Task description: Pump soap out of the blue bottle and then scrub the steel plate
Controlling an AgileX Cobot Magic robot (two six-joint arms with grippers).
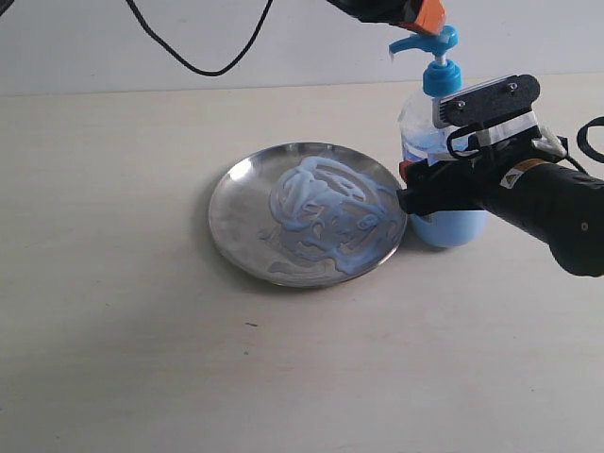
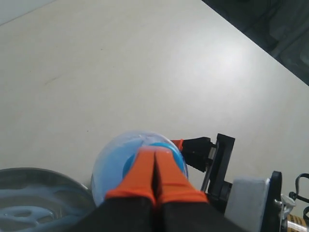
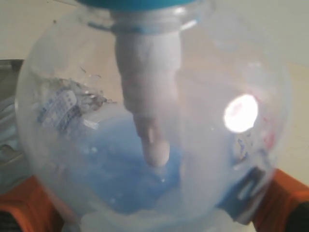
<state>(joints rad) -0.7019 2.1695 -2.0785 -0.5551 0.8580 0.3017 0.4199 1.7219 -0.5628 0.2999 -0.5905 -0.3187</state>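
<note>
Blue bottle [image 1: 422, 130] upright on desk [image 1: 142, 359], clamped side-on between right hand [image 1: 420, 193] fingers, arm near level. Pump head [image 1: 422, 40] points at steel plate [image 1: 245, 203], just beneath left hand [image 2: 154, 157], whose fingers are pressed together.

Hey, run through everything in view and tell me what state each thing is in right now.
steel plate: lying flat on the table, smeared with soap.
soap: swirled across the plate; more fills the bottle's lower part.
blue bottle: upright, partly full, held around its body.
left hand: shut, fingers together over the pump head.
right hand: shut on the blue bottle.
</note>
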